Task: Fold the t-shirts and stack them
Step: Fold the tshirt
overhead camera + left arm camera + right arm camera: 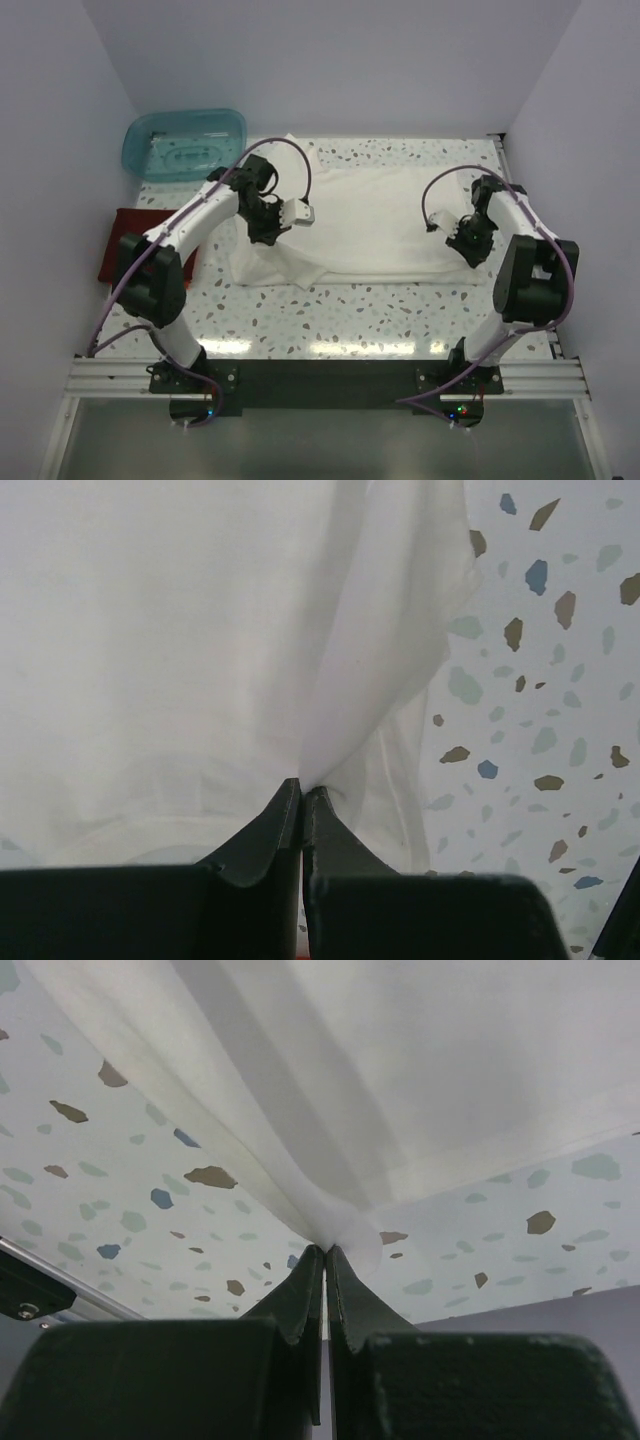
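While the left end effector [302,785] pinches the cream-white t-shirt [370,225], the right end effector [326,1250] clamps it too.

L tool [302,785] clamped tight; R tool [325,1250] likewise; both wrists angled inward

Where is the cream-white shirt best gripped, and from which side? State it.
Near its left and right ends, each from the outer side. The cream-white shirt lies spread wide; the left gripper and right gripper are shut on cloth there, so it would likely lift evenly.
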You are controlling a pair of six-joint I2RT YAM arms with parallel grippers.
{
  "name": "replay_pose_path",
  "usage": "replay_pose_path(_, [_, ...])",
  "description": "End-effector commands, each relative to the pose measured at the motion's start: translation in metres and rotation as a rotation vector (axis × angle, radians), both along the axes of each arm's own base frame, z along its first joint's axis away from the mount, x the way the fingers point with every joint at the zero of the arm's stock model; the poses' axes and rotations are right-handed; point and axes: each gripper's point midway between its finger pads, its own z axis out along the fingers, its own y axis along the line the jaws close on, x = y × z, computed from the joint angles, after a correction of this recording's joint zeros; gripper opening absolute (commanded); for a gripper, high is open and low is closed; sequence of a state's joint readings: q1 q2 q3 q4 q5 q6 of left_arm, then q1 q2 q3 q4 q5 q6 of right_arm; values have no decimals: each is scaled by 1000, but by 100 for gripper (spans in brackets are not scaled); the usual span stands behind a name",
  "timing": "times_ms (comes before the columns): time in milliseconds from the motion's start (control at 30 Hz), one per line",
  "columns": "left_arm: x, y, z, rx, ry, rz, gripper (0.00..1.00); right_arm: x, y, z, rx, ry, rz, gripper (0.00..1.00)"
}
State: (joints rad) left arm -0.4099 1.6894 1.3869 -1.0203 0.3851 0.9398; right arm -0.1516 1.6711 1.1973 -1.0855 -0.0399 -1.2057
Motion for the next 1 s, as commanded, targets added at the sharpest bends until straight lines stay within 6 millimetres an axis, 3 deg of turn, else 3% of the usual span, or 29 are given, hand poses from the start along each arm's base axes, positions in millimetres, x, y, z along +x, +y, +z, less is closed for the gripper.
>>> replay_pose_path(0, [25,-3,8,-27,-41,-44,0,14,-6,6,-15,-5,11,0])
replay_pose_path(200, [51,-2,0,-20,-44,-56,0,29,-9,1,-15,12,-1,0])
replay_pose_path(567, [79,-1,-9,-8,-52,-71,0,42,-13,-12,-23,33,-24,0])
replay_pose_path(967, [83,4,-18,10,-32,-67,0,59,-16,-14,-29,26,-32,0])
